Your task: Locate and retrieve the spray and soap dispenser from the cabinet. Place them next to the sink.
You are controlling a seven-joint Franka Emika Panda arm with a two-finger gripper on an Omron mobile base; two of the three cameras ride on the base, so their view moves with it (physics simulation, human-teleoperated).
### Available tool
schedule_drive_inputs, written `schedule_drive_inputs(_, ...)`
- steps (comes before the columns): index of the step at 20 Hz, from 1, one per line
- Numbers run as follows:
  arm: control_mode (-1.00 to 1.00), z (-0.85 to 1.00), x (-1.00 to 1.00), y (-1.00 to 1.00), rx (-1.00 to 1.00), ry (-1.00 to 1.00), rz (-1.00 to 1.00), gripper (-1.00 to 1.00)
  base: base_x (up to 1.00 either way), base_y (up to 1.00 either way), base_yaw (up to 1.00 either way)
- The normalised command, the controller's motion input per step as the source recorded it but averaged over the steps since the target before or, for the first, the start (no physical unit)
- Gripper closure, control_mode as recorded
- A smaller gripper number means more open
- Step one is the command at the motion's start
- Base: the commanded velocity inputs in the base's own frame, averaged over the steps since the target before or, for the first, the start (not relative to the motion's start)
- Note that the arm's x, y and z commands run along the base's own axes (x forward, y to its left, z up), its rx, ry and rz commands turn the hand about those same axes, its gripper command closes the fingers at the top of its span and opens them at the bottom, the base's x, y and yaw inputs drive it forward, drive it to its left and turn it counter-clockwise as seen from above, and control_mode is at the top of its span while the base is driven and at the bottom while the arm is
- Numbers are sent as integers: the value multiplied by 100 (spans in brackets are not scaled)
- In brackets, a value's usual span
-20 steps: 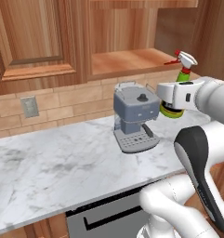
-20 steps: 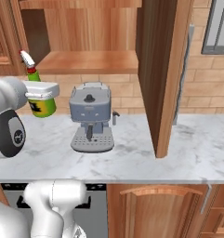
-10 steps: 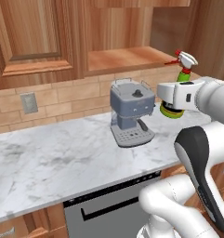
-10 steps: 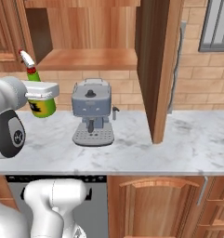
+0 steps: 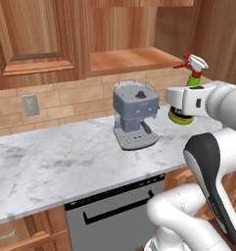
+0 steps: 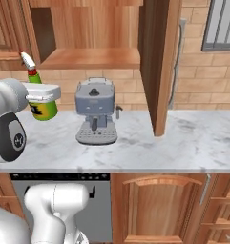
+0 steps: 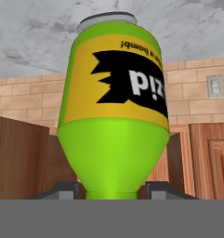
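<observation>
The spray (image 5: 193, 78) is a slim green bottle with a white trigger head and red nozzle, held upright in the air over the counter's edge. My gripper (image 5: 184, 105) is shut on its body from the side. In the right base view the spray (image 6: 43, 110) hangs left of the coffee machine, in the gripper (image 6: 40, 95). The hand view is rolled over: the spray (image 7: 114, 116) points its base upward between the fingertips (image 7: 64, 188). Behind stands the cabinet (image 5: 129, 59) with its open shelf niche (image 6: 88, 57), bare. The soap dispenser and the sink are out of view.
A grey coffee machine (image 5: 135, 112) stands on the marble counter (image 5: 51, 166), close beside the held bottle. An open cabinet door hangs above the counter right of it. A dishwasher front (image 5: 114, 211) sits below the counter, and a wall socket (image 5: 30, 104) at the left.
Both base views have shifted a little, so the camera has moved; the dishwasher front shows more. The spray stays in the gripper at the same place relative to the arm.
</observation>
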Motion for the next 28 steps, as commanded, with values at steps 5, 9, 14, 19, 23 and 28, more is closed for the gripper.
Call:
schedule_drive_inputs(5,100,0,0,0,0,0,0,100,-38,-1,0)
schedule_drive_inputs(9,100,0,0,0,0,0,0,100,-34,0,0)
schedule_drive_inputs(14,100,0,0,0,0,0,0,100,-30,-8,-16)
schedule_drive_inputs(19,100,0,0,0,0,0,0,100,-27,-2,-27)
schedule_drive_inputs(23,100,0,0,0,0,0,0,100,-29,-3,-30)
schedule_drive_inputs(28,100,0,0,0,0,0,0,100,-31,-6,-33)
